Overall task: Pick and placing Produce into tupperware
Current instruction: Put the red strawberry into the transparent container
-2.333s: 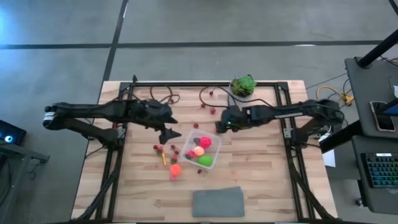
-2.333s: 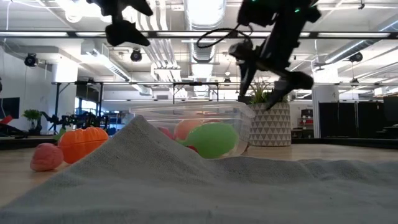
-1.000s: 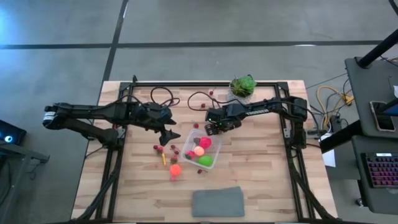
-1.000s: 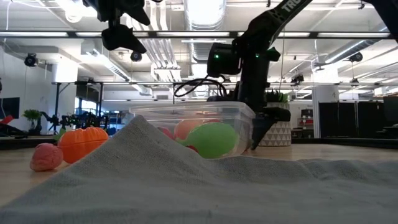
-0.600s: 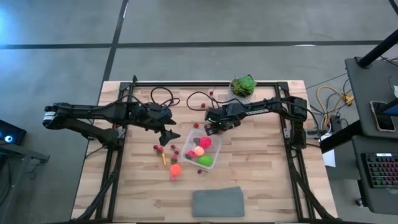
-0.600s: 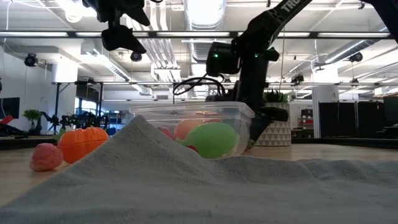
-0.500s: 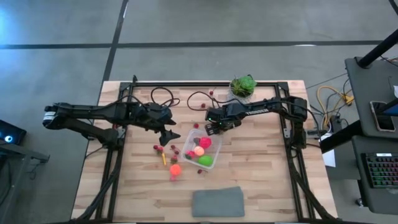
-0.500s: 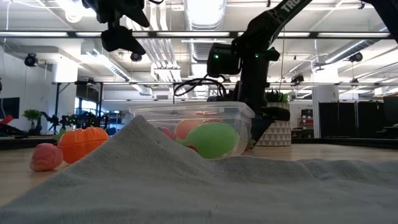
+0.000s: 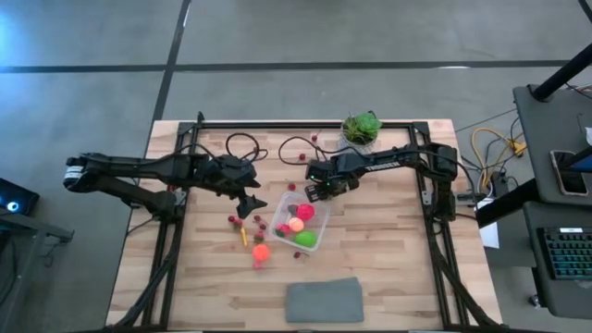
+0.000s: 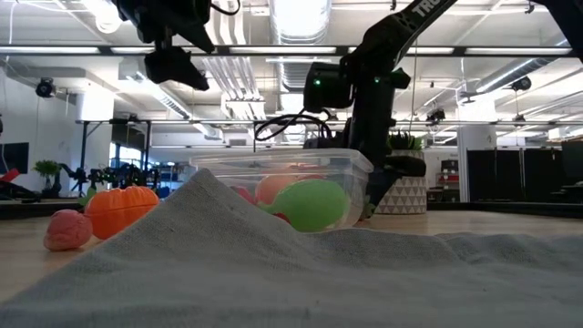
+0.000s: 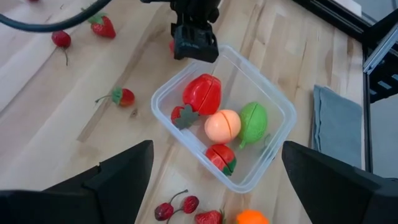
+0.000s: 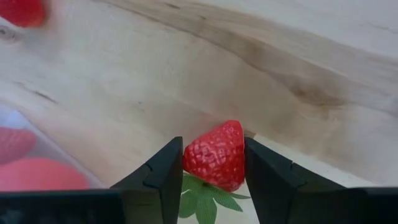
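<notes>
The clear tupperware [image 9: 301, 223] stands mid-table and holds a red, a peach and a green piece plus small red ones [image 11: 214, 121]. My right gripper [image 9: 314, 191] is down at the tub's far side, with a red strawberry [image 12: 214, 155] between its fingers. My left gripper [image 9: 247, 203] hangs open above the table to the left of the tub, touching nothing. More produce lies on the wood: strawberries [image 11: 122, 96], cherries [image 9: 259, 222] and an orange piece [image 9: 261, 252]. My right gripper pinches the strawberry's two sides [image 12: 186, 155] between its two fingers [image 12: 163, 171], coming from above and pointing steeply down. The strawberry lies on the table just outside the tub's wall, with its green leaf end [image 12: 199, 198] nearest the wrist.
A leafy plant in a white pot [image 9: 361, 127] stands at the far edge. A flat grey cloth [image 9: 324, 300] lies near the front edge and fills the low view's foreground [image 10: 273, 264]. Black frame rails [image 9: 176, 231] run along both sides, and a cable [image 9: 240, 143] lies on the far left.
My right gripper has come down and toward the table's left, from higher up near the plant to the table at the tub's far side. It has moved only slightly there over the last second.
</notes>
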Tool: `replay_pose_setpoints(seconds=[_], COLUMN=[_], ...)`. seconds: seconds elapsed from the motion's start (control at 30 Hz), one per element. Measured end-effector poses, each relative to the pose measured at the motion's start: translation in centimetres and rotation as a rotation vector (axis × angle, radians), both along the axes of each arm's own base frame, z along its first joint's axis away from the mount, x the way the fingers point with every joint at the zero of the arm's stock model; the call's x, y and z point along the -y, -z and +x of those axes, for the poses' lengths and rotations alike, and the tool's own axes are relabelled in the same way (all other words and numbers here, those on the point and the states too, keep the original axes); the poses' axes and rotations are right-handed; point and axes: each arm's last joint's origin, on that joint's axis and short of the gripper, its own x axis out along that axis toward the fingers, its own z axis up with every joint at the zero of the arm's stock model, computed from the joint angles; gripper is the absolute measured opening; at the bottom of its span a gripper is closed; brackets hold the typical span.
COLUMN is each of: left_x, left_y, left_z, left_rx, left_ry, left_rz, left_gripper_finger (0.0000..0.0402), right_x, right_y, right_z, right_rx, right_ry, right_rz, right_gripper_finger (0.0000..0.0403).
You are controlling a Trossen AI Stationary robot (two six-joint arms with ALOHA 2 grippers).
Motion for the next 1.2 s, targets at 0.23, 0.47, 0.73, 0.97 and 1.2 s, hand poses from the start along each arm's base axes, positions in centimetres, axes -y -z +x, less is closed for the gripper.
replay_pose_setpoints(seconds=[0.23, 0.47, 0.73, 0.97, 1.2], left_x=[0.0, 0.0, 0.2, 0.2, 0.4], left_y=[-0.2, -0.2, -0.4, -0.4, -0.4], left_z=[0.1, 0.0, -0.2, -0.2, -0.3], left_rx=[0.024, 0.022, 0.031, 0.031, 0.024], left_ry=[0.001, 0.020, 0.048, 0.060, 0.071], left_rz=[0.001, 0.022, 0.046, 0.061, 0.059], left_gripper_finger=[0.0341, 0.0341, 0.0341, 0.0341, 0.0341], right_x=[-0.1, -0.8, -5.5, -8.3, -9.4], right_y=[-1.2, -5.6, -10.7, -9.1, -8.9], right_z=[-0.4, -1.1, -1.2, -0.1, 0.8], right_rx=[0.007, 0.089, 0.258, 0.233, 0.247], right_ry=[-0.001, -0.025, -0.161, -0.128, -0.083], right_rz=[-0.002, -0.057, -0.067, -0.027, -0.086], right_gripper_finger=[0.0147, 0.0148, 0.0148, 0.0148, 0.0168])
